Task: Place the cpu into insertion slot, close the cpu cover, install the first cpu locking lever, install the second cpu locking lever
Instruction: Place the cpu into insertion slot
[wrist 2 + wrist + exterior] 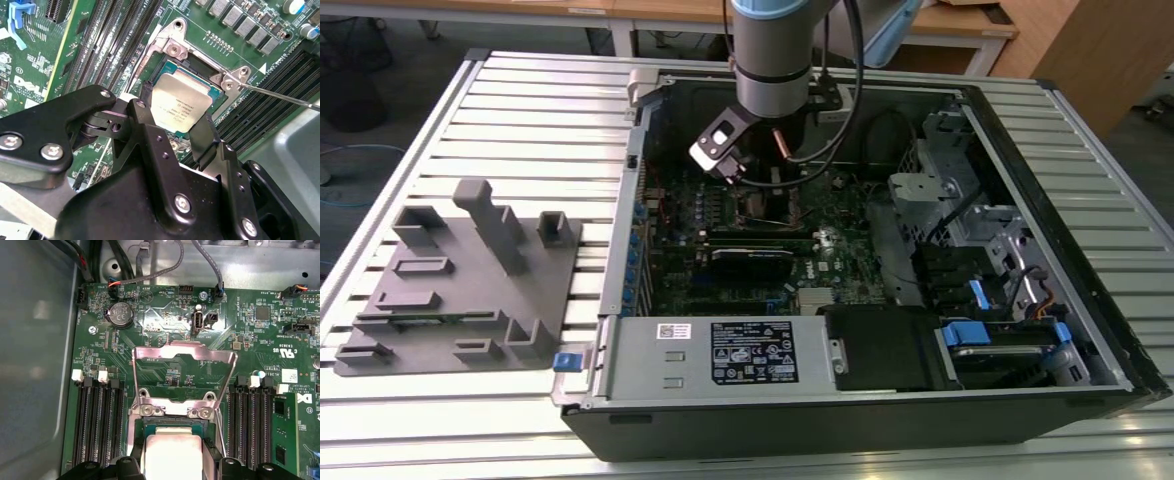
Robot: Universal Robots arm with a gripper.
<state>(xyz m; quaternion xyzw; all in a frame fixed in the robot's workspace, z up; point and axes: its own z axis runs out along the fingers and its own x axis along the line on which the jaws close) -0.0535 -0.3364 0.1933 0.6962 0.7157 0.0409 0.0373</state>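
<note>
The two black fingers [200,135] are pinching the cpu [181,102] by two opposite edges, so the gripper [172,112] is closed on the chip. The chip's grey metal top faces up. It sits right over the insertion slot [196,61], low in the frame and roughly square to it. A strip of dark recess shows past its far edge, and I cannot tell whether it is fully seated.

At the far side of the slot, the cpu cover [145,352] stands swung up on its hinge, well clear of the chip. A thin locking lever [280,96] juts out from one corner of the slot, unlatched. Long black memory slots [110,45] run along both sides of it.

The step in hand is the first one, placing the chip. Finishing it calls for the chip to lie level and aligned in the recess, with the fingers opening without dragging it.
</note>
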